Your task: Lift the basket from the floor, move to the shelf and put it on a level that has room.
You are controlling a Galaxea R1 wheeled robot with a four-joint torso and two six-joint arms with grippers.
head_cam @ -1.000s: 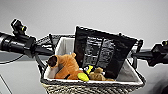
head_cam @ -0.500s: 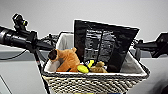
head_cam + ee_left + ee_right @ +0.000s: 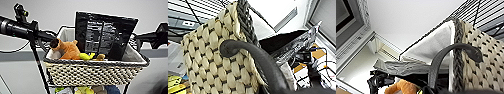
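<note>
Tool state on either arm: cannot tell. Basket point(image 3: 96, 71), woven, stiff-walled, looks light; its dark end handles point(image 3: 250, 53) suit lifting, two-sided, level.

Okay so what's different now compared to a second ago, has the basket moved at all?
The basket now sits higher in the head view than a second ago, and looks about as close. Both arms shifted along with it, one at each end, so the camera may have moved too. The orange plush toy, the yellow toy and the black foil bag lie inside as before.
</note>
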